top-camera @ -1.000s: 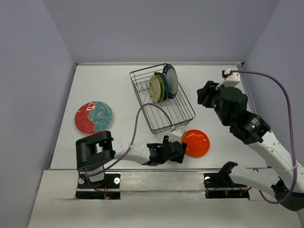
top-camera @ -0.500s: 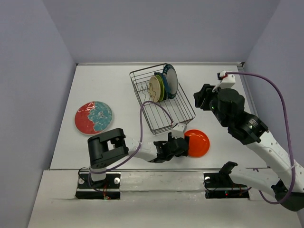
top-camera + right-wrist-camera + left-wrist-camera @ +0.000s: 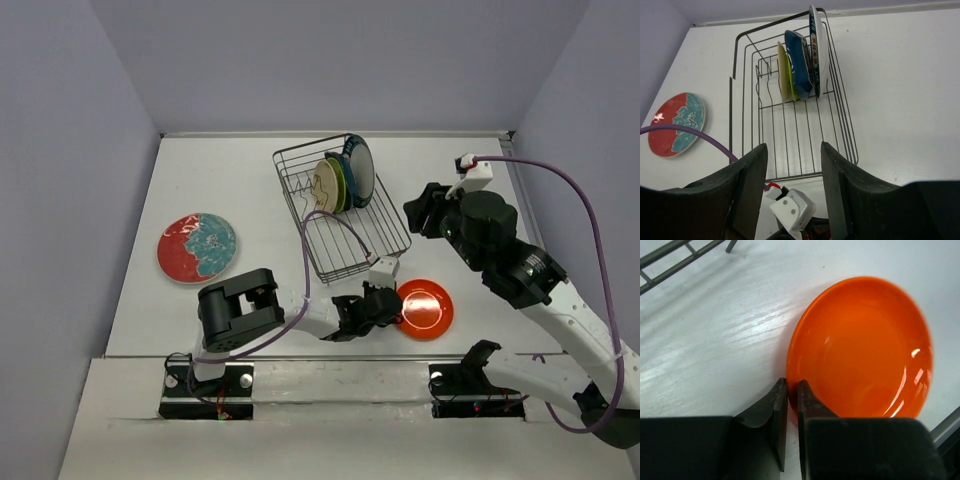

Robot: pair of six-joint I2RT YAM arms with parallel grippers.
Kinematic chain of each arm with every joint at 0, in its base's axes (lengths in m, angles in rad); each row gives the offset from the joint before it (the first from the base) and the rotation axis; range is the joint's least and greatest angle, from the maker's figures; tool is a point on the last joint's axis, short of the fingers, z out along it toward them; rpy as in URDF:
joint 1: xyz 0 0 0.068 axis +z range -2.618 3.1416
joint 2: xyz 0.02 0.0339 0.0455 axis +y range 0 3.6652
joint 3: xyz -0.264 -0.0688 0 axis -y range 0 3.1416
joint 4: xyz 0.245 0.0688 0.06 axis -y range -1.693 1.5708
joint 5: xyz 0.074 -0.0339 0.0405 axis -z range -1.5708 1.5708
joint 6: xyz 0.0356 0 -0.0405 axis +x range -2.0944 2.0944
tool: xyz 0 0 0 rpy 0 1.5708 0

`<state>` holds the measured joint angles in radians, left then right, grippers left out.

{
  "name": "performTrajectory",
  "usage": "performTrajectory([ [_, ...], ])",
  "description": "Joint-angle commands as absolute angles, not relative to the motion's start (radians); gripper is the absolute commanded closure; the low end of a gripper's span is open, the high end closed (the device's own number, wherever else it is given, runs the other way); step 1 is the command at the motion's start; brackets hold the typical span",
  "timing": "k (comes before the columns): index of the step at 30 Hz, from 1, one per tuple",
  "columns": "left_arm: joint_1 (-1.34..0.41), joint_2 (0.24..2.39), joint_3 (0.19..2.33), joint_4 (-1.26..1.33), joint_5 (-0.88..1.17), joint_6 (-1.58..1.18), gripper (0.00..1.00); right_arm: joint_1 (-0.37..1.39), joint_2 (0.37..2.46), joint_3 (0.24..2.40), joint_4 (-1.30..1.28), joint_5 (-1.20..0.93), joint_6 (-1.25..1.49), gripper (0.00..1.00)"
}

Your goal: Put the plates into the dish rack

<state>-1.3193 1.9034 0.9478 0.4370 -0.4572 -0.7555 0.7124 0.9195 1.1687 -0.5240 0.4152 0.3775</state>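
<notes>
"What is in front of you?"

"My fingers [image 3: 752, 185] are spread wide, and between them I look down on the dish rack [image 3: 730, 120]."

"Is anything in it?"

"Four plates stand on edge at the rack's far end. From its left they are the cream plate [image 3: 780, 70], lime green plate [image 3: 788, 86], dark blue plate [image 3: 797, 60] and white plate with a teal rim [image 3: 816, 50]."

"And outside the rack?"

"A red-and-teal plate [image 3: 676, 122] lies flat on the surface [image 3: 890, 100], well left of the rack. A purple cable [image 3: 690, 132] passes its near left corner, and a white block [image 3: 792, 210] sits just before its near edge."
</notes>
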Motion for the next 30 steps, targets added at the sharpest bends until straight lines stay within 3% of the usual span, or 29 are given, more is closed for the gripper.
performTrajectory([
  [1,-1.321,1.931,0.966,0.426,-0.523,-0.701,0.92,0.710,0.879,1.160,-0.499,0.382,0.390,0.48],
  [12,-1.321,1.789,0.850,0.541,-0.489,-0.669,0.94,0.710,0.844,1.103,-0.502,0.331,0.365,0.46],
  [18,-1.325,1.608,0.704,0.614,-0.422,-0.634,0.94,0.710,0.778,0.962,-0.352,0.115,0.273,0.43],
  [30,-1.293,1.035,0.569,0.409,-0.419,-0.574,0.95,0.710,0.759,0.871,-0.227,-0.324,0.166,0.20],
])
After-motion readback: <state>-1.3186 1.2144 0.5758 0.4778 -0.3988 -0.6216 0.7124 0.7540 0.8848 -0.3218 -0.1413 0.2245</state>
